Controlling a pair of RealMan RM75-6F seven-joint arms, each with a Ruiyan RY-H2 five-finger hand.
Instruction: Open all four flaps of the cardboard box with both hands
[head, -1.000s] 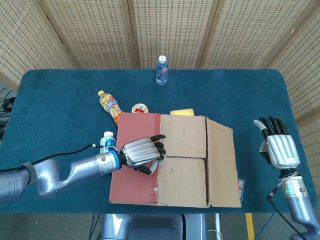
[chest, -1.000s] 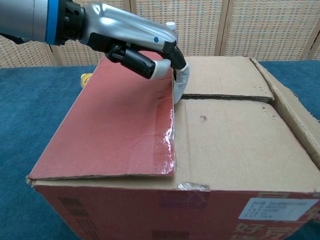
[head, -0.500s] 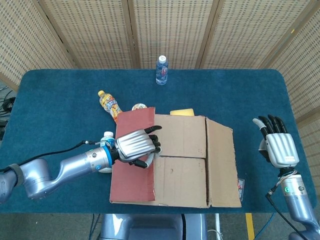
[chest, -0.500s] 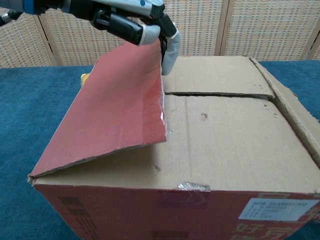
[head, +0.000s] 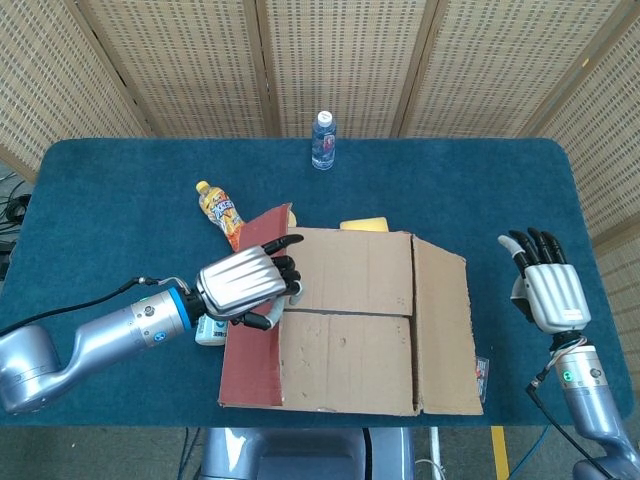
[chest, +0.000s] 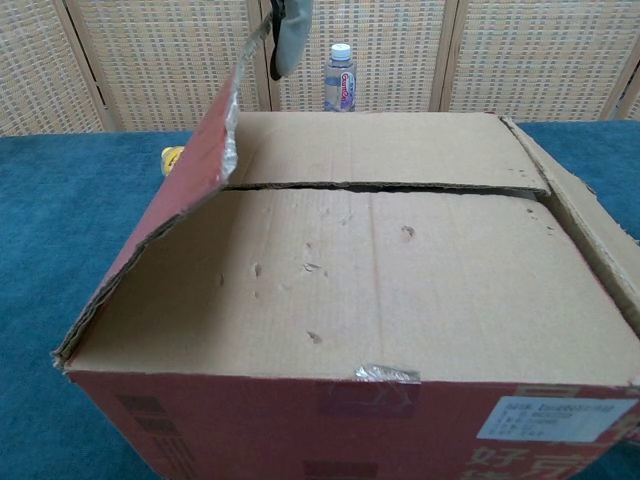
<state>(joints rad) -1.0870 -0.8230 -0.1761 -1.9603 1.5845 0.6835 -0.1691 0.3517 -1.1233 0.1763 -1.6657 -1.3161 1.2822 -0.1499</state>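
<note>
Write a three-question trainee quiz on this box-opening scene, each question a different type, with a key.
1. True or false: the left hand holds the red flap lifted off the cardboard box.
2. Multiple choice: the right hand is (A) pressing on the box, (B) open and apart from the box, (C) gripping the upright water bottle.
3. Fill in: the two inner flaps under the red one lie ____.

Key: 1 true; 2 B; 3 closed.
</note>
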